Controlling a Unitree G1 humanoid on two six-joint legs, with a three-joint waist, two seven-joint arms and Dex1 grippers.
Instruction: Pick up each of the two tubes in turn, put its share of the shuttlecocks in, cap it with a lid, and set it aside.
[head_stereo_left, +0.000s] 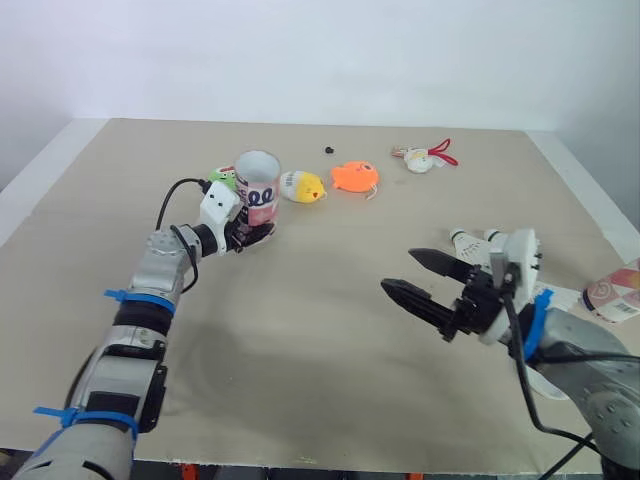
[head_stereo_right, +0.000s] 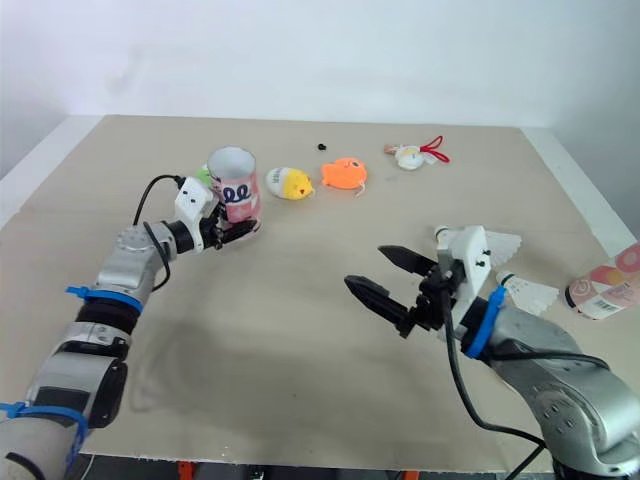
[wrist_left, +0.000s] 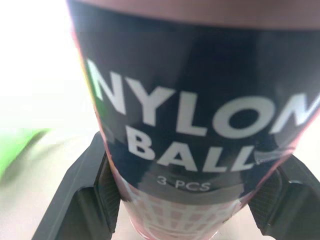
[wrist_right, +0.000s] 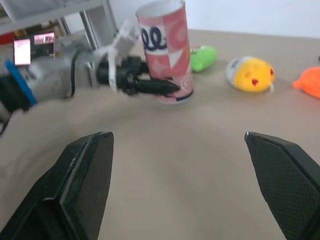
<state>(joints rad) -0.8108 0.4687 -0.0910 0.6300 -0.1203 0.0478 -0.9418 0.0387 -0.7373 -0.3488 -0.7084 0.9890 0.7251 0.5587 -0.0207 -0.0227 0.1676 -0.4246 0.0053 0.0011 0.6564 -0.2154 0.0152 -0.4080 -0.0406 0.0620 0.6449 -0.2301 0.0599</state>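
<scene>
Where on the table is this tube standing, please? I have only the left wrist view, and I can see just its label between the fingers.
Observer: The tube stands upright in the far half of the table, somewhat left of centre, open mouth up, with the left gripper closed on its lower part.
Operator: Thank you. What is the right gripper doing?
Observer: The right gripper hangs open above bare table at the near right, holding nothing.
Operator: And where are the shuttlecocks?
Observer: White shuttlecocks lie on the table beside the right arm, near a second tube on its side at the right edge.
</scene>
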